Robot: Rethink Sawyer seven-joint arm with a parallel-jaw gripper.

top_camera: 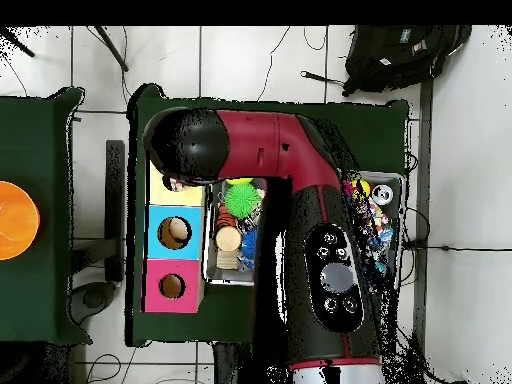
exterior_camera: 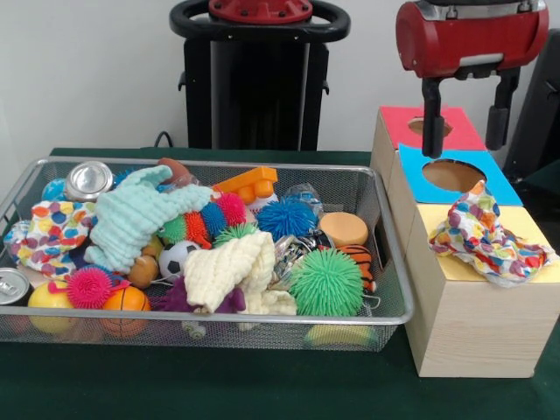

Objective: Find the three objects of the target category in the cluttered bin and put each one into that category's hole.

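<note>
Claw [exterior_camera: 465,122] hangs empty above the sorting box [exterior_camera: 477,324], fingers spread apart, one dark finger [exterior_camera: 431,118] over the blue panel's hole [exterior_camera: 453,175], the other [exterior_camera: 498,115] off toward the box's far right edge. Nothing between the fingers. Box has three coloured tops in a row: pink [exterior_camera: 429,127] farthest, blue [exterior_camera: 455,178] in the middle, yellow [exterior_camera: 490,245] nearest. A spotted cloth [exterior_camera: 486,234] lies crumpled on the yellow top, covering where its hole would be; whether it has partly dropped in, cannot tell. Wire bin [exterior_camera: 385,311] sits just beside the box on the green table [exterior_camera: 262,385], still packed. In the bin: a mint cloth [exterior_camera: 136,219] draped across the back left, a cream cloth [exterior_camera: 232,271] near the front centre, a second spotted cloth [exterior_camera: 52,232] at the left end. Also spiky balls, green [exterior_camera: 325,282], blue [exterior_camera: 286,217] and pink [exterior_camera: 89,287]; a small football [exterior_camera: 179,257]; a basketball [exterior_camera: 125,300]; two cans, one [exterior_camera: 87,180] at the back left and one [exterior_camera: 13,286] at the left wall; an orange block [exterior_camera: 249,185]; a round wooden piece [exterior_camera: 343,229]. From overhead, the arm [top_camera: 300,220] covers most of the bin; the green spiky ball [top_camera: 240,198] shows beside it, and the box's blue [top_camera: 175,233] and pink [top_camera: 172,287] holes are open.
</note>
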